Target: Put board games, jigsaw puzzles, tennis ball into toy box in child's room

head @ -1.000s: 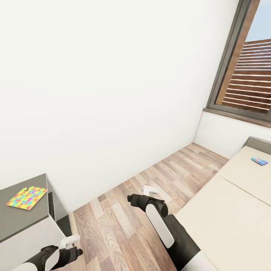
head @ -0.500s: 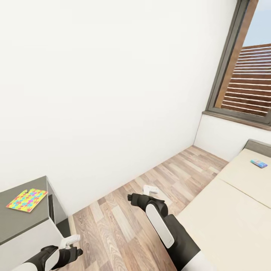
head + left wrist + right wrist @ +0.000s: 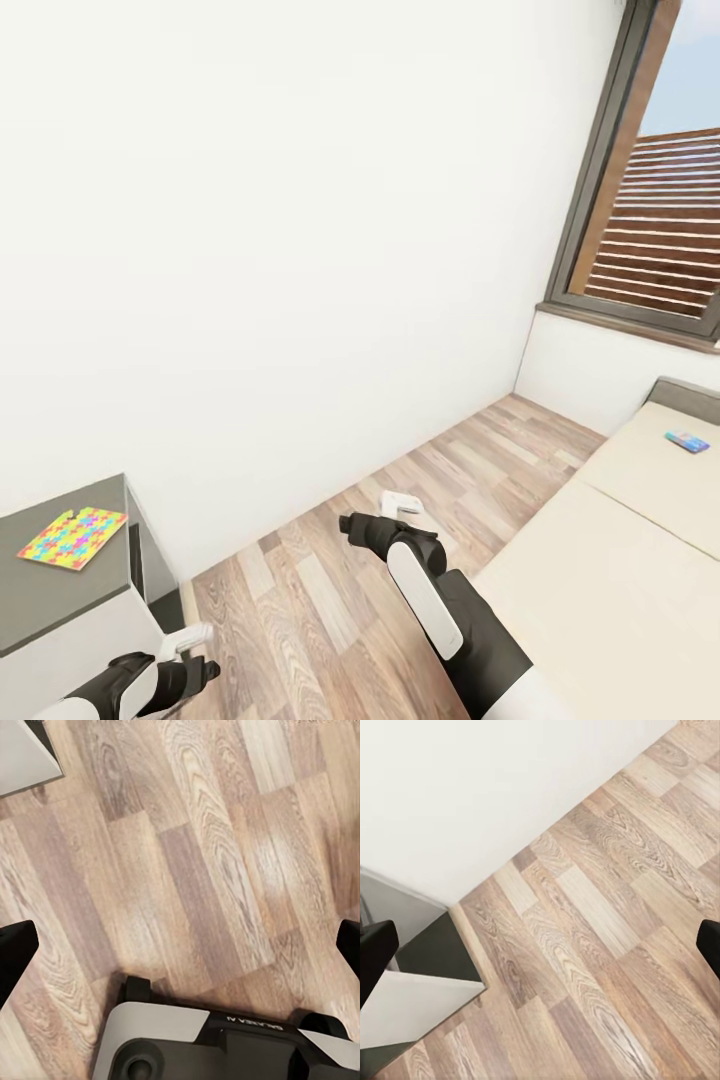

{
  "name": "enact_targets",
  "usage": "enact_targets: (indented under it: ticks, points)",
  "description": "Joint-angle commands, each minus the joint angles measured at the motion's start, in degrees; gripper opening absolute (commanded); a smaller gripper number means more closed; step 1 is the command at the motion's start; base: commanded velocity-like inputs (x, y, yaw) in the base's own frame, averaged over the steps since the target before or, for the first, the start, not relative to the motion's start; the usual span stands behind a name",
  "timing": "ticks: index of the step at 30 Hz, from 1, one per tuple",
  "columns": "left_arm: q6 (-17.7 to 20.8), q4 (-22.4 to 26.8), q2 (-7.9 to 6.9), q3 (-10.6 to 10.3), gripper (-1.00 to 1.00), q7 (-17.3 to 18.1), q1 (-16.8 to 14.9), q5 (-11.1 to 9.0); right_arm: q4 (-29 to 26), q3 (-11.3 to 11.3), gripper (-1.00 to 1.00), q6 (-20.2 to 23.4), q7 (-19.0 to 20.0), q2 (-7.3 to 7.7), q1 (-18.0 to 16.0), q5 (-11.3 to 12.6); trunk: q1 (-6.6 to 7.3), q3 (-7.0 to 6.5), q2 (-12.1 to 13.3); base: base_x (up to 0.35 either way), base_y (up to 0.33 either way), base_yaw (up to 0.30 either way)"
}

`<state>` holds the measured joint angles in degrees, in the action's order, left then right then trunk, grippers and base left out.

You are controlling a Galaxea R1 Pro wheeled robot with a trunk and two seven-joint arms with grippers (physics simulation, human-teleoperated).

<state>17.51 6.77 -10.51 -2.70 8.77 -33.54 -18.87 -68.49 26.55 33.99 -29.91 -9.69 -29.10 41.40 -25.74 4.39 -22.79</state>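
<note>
The head view looks down over a white-walled room [image 3: 300, 220] with a pale wood-plank floor [image 3: 330, 590]. At the lower left stands the dark grey cabinet section of the table [image 3: 60, 590], and on its top lies one thin flat jigsaw puzzle [image 3: 72, 536] patterned in yellow, pink, blue and orange interlocking pieces, flat and close to the cabinet's far edge. At the right lies the wide cream-beige bed [image 3: 610, 570] with its lengthwise seam, and far up on it, near the grey headboard end, rests a small blue cartoon-printed board game box [image 3: 688, 441], well apart from both arms. A dark-framed window [image 3: 640, 200] with brown slats beyond it fills the upper right corner.

The left gripper [image 3: 190, 638] hangs low beside the cabinet over bare floor; in the left wrist view its dark fingertips [image 3: 16, 954] sit at opposite edges of the picture, spread wide with nothing between them (floor planks and the robot's own grey base [image 3: 217, 1050] lie below). The right gripper [image 3: 400, 503] reaches forward over the floor between the cabinet and the bed; in the right wrist view its fingertips [image 3: 375, 960] are likewise spread apart and hold nothing, with planks, white wall and the cabinet's corner [image 3: 412, 1005] beyond.
</note>
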Motion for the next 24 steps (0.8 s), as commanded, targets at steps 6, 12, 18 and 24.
enact_targets:
  ticks: [6,12,18,24]
  points:
    - [0.3,0.1,0.01,-0.3,1.00,0.1,0.0,-0.4,-0.1,0.1,1.00,0.0,-0.6,0.02,-0.1,0.6,-0.04,-0.44,-0.1,0.000,0.000,0.000]
    - [0.3,0.1,0.00,-0.3,1.00,0.1,0.0,-0.4,-0.1,0.1,1.00,0.0,-0.6,0.02,-0.1,0.6,-0.04,-1.01,-0.1,0.000,0.000,0.000]
    - [0.3,0.1,0.04,-0.3,1.00,0.1,0.0,-0.4,-0.1,0.1,1.00,0.0,-0.6,0.02,-0.1,0.5,-0.04,-1.59,-0.1,0.000,0.000,0.000]
    - [0.3,0.1,0.05,-0.3,1.00,0.1,0.0,-0.4,-0.1,0.1,1.00,0.0,-0.6,0.02,-0.1,0.6,-0.04,-2.16,-0.1,0.000,0.000,0.000]
